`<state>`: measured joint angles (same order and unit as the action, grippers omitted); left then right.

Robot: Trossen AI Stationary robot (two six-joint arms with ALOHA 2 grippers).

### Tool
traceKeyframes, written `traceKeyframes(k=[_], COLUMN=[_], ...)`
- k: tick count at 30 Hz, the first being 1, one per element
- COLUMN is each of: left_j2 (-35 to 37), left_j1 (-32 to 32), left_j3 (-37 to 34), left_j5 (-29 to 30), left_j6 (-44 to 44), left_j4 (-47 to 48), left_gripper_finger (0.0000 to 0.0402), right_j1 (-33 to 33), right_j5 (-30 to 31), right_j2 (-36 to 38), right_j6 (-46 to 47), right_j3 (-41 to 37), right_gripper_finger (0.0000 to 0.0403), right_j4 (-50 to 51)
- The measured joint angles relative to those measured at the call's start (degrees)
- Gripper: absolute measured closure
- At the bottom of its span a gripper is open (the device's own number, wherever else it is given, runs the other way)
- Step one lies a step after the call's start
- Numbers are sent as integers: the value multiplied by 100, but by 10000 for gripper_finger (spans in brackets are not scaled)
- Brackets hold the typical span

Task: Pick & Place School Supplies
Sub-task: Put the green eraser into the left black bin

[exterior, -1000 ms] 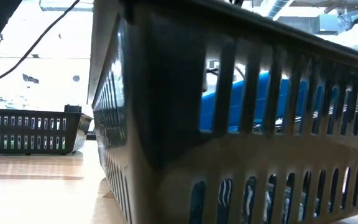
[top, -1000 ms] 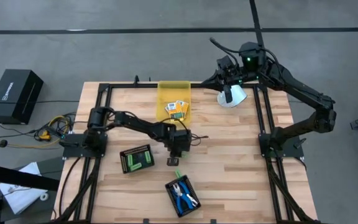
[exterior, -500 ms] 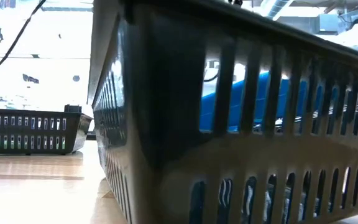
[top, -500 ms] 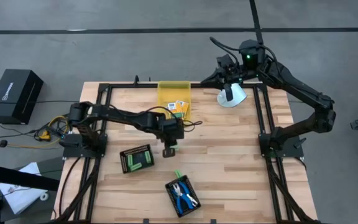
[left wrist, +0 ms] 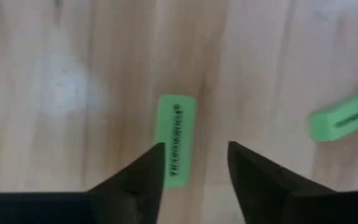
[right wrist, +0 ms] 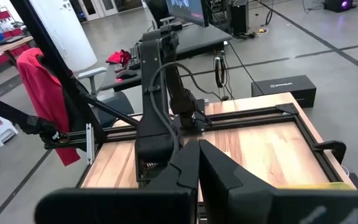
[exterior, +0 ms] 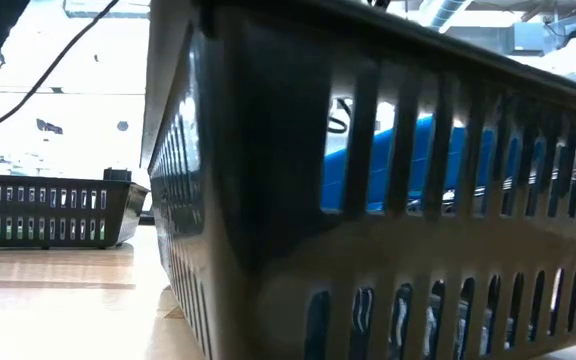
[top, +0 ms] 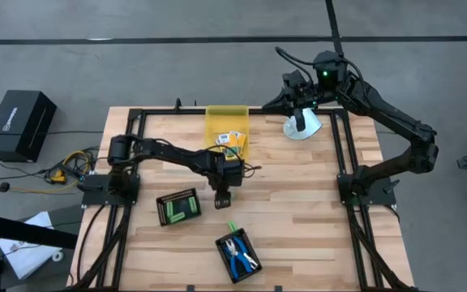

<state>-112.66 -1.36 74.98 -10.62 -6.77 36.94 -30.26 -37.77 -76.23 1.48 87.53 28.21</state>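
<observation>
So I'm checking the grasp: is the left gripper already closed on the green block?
No: the left gripper is open, its fingers either side of the green block lying flat on the table.

Robotics lab: framed workbench, concrete floor.

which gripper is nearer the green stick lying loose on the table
Left. The left gripper hovers just above the green stick, fingers apart. The right gripper is raised at the table's far right corner, away from it.

Pale wooden table: yellow bin, two black trays (slotted walls), green sticks.
</observation>
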Motion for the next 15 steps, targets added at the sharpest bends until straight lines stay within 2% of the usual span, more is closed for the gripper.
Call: traceKeyframes(k=[3, 6, 9, 13, 15], left_j2=[0, -241, -753, -776, -785], left_j1=[59, 96, 82, 22, 27], left_j3=[4, 50, 113, 116, 114], left_j5=[4, 152, 313, -90, -286], left_j6=[14, 69, 157, 63, 70], left_j4=[-9, -119, -229, -273, -213], left_gripper_finger=[203, 195, 206, 229, 256], right_j1=[0, -4, -24, -24, -22], right_j5=[0, 1, -5, -16, -18], right_j2=[0, 0, 0, 0, 0], right_j6=[0, -5, -2, 2, 2], right_j3=[0, 0, 2, 2, 2], right_gripper_finger=[403, 403, 403, 403, 403], right_j4=[1, 1, -14, 25, 37])
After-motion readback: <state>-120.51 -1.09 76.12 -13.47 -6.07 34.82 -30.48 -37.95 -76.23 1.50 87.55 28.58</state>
